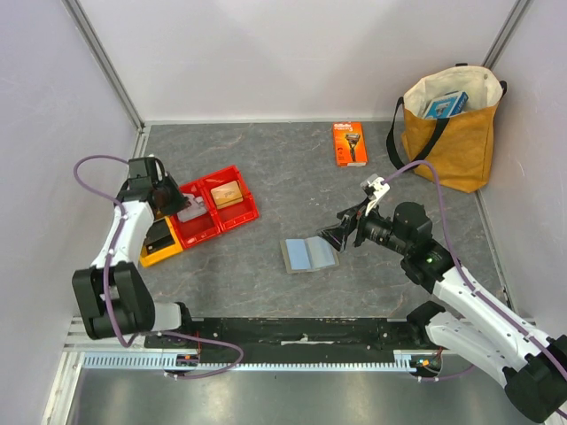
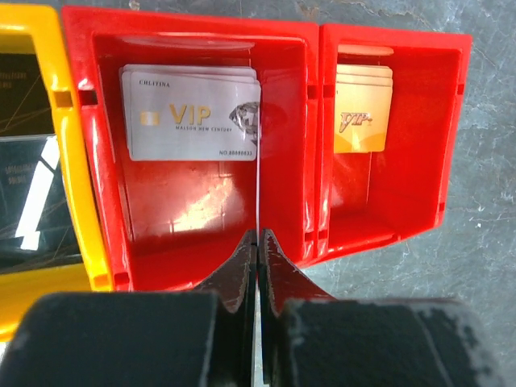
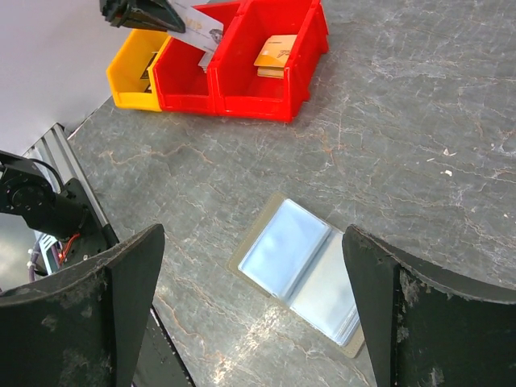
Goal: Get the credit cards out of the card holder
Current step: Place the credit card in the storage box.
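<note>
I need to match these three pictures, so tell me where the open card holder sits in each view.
Top external: the card holder lies open just below the picture's centre, right of the red bins.
Left wrist: not in it.
Right wrist: lower middle, open, light blue inside facing up.
Shared landmark: the red bins, seen in all three views.

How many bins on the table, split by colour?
red bins: 2
yellow bin: 1
total: 3
</note>
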Robot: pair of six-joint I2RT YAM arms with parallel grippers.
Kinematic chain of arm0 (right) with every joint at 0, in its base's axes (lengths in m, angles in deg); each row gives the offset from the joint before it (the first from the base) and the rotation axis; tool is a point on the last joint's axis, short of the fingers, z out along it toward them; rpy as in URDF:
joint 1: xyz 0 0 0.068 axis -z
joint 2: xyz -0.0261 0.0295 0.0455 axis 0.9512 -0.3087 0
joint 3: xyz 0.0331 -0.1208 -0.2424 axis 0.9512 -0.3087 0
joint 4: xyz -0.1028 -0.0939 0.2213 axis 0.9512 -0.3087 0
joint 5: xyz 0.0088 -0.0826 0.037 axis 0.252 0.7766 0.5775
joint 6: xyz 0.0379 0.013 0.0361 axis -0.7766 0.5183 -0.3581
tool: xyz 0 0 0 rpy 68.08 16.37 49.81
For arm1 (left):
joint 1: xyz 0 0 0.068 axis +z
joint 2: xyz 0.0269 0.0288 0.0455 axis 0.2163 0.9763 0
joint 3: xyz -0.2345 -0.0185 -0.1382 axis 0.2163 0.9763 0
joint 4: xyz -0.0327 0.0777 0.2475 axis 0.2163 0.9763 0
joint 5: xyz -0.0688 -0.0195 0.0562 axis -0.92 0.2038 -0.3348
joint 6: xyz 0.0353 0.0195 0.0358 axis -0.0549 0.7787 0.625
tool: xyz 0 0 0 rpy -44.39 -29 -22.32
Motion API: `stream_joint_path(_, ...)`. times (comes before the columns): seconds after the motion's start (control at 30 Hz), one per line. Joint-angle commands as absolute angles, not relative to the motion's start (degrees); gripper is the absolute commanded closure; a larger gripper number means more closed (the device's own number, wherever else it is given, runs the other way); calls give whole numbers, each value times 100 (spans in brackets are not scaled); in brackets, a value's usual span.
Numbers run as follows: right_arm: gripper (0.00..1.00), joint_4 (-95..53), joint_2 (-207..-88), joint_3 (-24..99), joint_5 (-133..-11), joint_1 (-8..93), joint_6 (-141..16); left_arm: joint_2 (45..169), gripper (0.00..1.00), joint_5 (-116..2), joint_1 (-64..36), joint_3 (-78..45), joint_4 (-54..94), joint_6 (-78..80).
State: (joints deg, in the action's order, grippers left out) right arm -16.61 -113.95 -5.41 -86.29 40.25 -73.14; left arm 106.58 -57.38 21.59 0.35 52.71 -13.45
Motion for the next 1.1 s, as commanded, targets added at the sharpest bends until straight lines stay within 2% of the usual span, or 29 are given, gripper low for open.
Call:
stream_joint_path(0.0,2,-1632,-11322,-531,-8727,4003,-7195,11207,98,-6040,2216,-397,4873,-1029)
stream_joint_path(0.27,2,-1667,-11392,-496,-8754,4003,-7160,11560,98,-6172,2382,-371,4548,-1072)
stream_joint_path(0.47,2,-1702,-11445,-470,-8789,4003,-7133,11578,91,-6365,2497,-230,4319,-1073)
stream_joint_path(1.07,2,-1825,-11419,-417,-8798,4003,-7142,11921,86,-6577,2515,-107,4108,-1196)
